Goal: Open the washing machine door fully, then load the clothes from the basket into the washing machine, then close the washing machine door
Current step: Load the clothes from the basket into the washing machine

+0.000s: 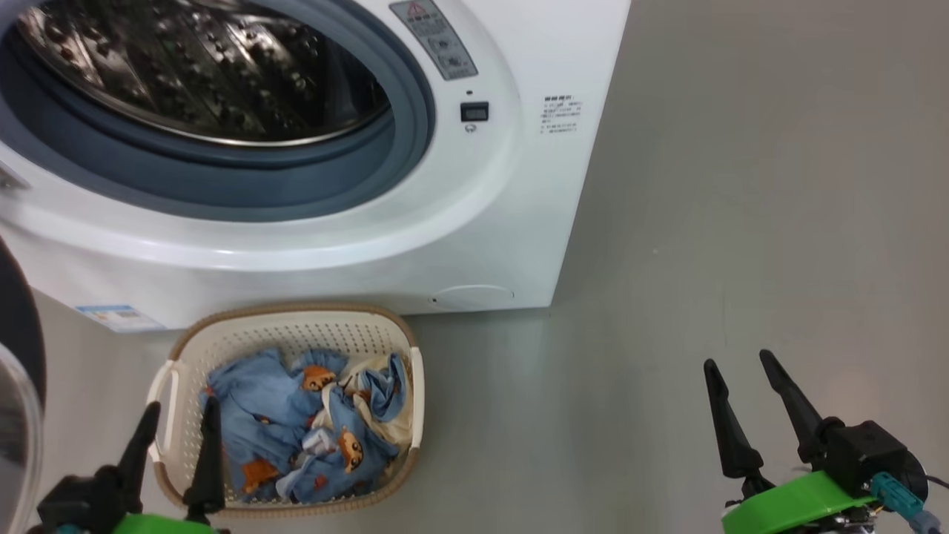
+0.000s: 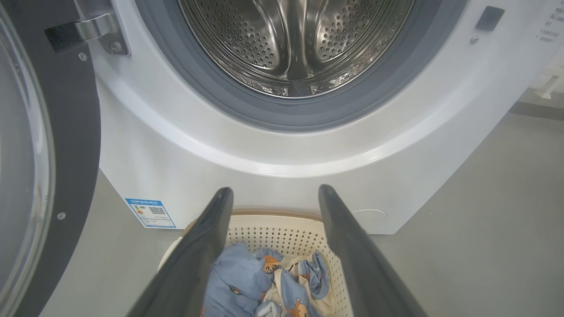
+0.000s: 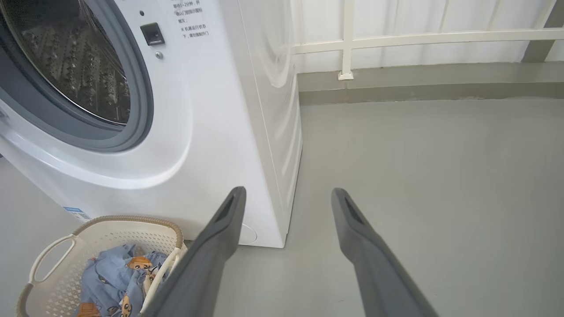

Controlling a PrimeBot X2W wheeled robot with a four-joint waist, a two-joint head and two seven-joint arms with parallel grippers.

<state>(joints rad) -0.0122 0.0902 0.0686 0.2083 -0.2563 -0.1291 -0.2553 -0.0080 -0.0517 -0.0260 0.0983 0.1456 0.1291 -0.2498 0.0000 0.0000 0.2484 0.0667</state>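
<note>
Before the washing machine [image 1: 519, 193], the basket [image 1: 296, 308] holds clothes [image 1: 256, 415]; left pincer [image 1: 182, 405], seemingly over it, and right pincer [image 1: 738, 360] gape empty.

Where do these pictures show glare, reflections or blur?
Head view: light streaks glare on the steel drum; the washing machine door at the left edge looks blurred. Left wrist view: a bright band shines along the washing machine front. Right wrist view: sheen on its side panel.

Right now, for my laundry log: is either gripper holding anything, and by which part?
Nothing is held: left gripper open by the basket, right gripper open over the floor.
</note>
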